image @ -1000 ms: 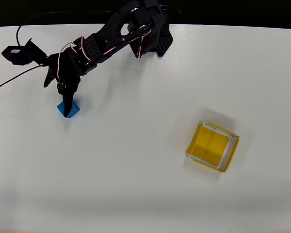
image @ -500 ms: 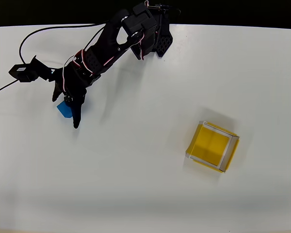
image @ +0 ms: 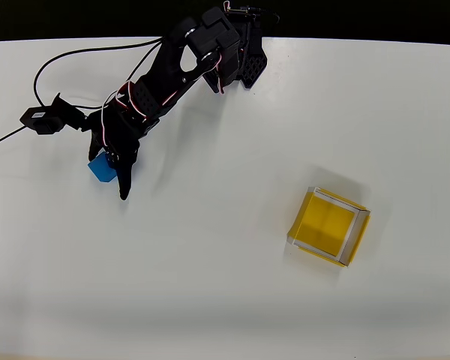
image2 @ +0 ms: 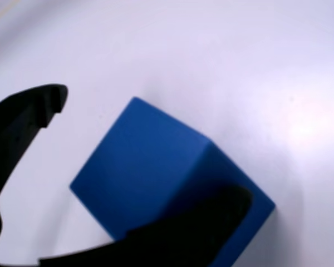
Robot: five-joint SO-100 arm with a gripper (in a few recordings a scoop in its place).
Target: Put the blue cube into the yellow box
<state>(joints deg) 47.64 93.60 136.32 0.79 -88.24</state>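
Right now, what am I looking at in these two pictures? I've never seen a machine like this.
The black jointed thing is a small robot arm, fixed at the far edge of a white table. One picture is taken by a camera looking straight down. The other comes from a camera riding on the arm's wrist, so it sees up close. At the arm's tip is a gripper with two fingers, like tongs. In the wrist view its dark fingers stand open on either side of a blue cube, which rests on the table; one finger looks close against it, the other stands apart. Nothing is gripped yet. Off to the right in the overhead view sits an open yellow box.
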